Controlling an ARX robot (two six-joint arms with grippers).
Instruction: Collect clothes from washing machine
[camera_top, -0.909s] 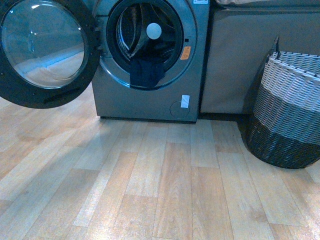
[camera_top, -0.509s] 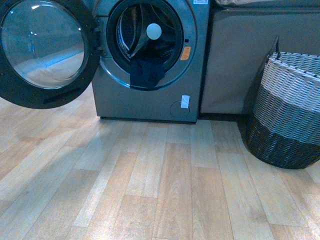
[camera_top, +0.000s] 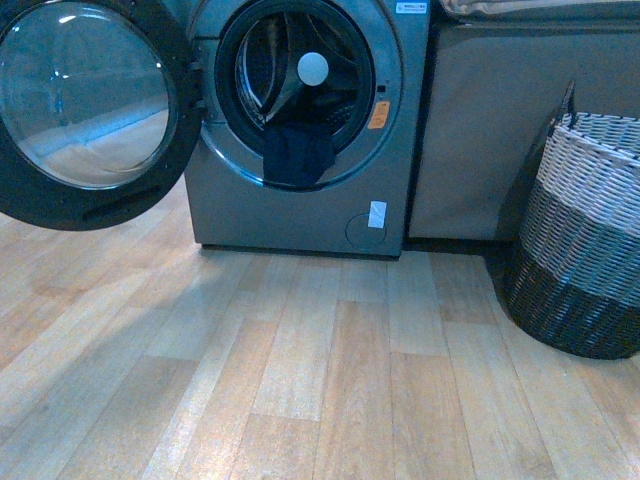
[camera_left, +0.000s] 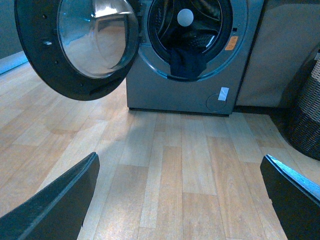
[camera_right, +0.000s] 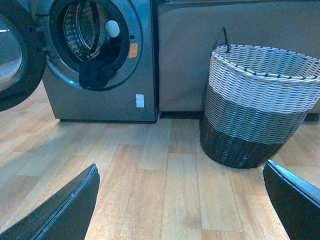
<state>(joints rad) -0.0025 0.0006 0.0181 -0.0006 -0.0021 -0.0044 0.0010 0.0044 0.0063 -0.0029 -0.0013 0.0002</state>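
**Front view:** washing machine (camera_top: 300, 205) at 12 o'clock across a wood floor (camera_top: 330, 380), door (camera_top: 90, 110) swung open to 9 o'clock of the porthole. Clothes (camera_top: 297, 155), 1 dark navy piece, drape over the porthole lip at 6 o'clock. Part hangs outside, and the rest runs back into the drum below a white ball (camera_top: 313, 68). Woven basket (camera_top: 590, 250) at 3 o'clock of the machine, well apart. Neither arm in frame.

**Left wrist view:** left gripper (camera_left: 179, 156) spread wide, its 2 dark fingers (camera_left: 60, 205) far apart with only floor between them. It holds nothing and is well short of the machine. Clothes (camera_left: 186, 62) show as a limp fold over the lip.

**Right wrist view:** right gripper (camera_right: 180, 165) likewise fully spread and empty, low over the floor, with machine and basket (camera_right: 255, 105) both ahead. Clothes (camera_right: 97, 74) at 6 o'clock of the porthole.

**Handling (judgement):**
- Soft, light, creased cloth with no stiffness, likely to sag and trail once lifted. Not fragile.
- Cannot tell whether it is wet or dry. Wet would mean more weight and cling.
- Best hold looks like the bunched fold hanging over the lip at 6 o'clock, thick enough to pinch and reachable without entering the drum.
- Bite deep through several layers, since 1 thin hem may slip.
- Risk: the tail snagging on the black rim or pulling the ball out with it
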